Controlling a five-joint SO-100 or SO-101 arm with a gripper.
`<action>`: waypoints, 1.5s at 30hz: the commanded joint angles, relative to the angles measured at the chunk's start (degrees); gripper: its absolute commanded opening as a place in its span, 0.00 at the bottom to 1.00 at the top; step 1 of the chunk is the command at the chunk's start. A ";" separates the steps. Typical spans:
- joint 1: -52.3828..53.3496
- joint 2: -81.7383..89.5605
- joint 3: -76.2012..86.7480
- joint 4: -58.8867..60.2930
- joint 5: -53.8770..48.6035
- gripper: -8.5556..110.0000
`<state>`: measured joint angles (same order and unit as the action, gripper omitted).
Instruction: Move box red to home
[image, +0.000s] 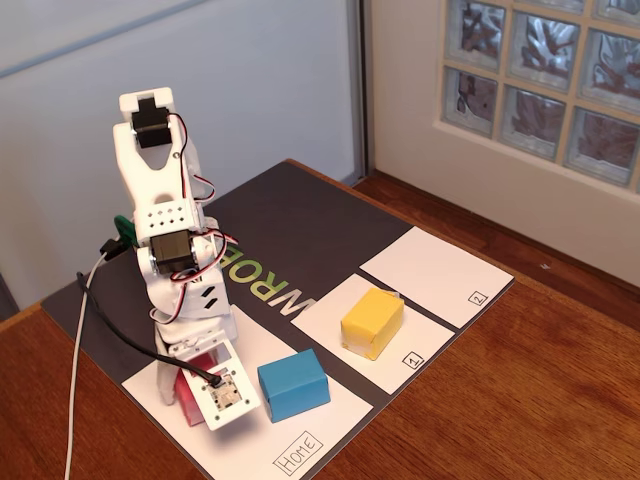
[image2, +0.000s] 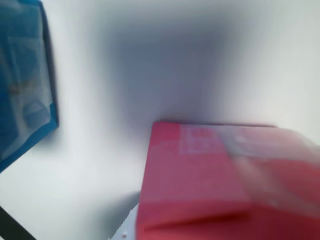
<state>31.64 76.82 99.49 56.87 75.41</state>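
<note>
The box red (image: 186, 393) stands at the left end of the home sheet (image: 330, 420), mostly covered by the lowered arm. My gripper (image: 195, 388) reaches down around it, and its jaws are part open and still opening, though the white camera mount hides them in the fixed view. The wrist view is blurred. The box red (image2: 200, 180) fills its lower right, with a white finger (image2: 125, 234) against the box's left edge and a pale smear across its right side. The white home paper (image2: 150, 65) lies behind it.
A blue block (image: 293, 384) sits on the home sheet just right of my gripper, and shows as the blue block (image2: 22, 80) at the wrist view's left. A yellow block (image: 372, 322) rests on sheet 1 (image: 400, 375). Sheet 2 (image: 435, 272) is bare. A white cable (image: 78, 380) trails left.
</note>
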 joint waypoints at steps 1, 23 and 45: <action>-0.79 5.62 -1.67 1.67 0.18 0.34; -0.97 32.52 -1.67 19.34 -0.70 0.24; -22.06 59.15 5.19 34.63 4.83 0.07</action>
<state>12.48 131.22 102.74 91.23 79.28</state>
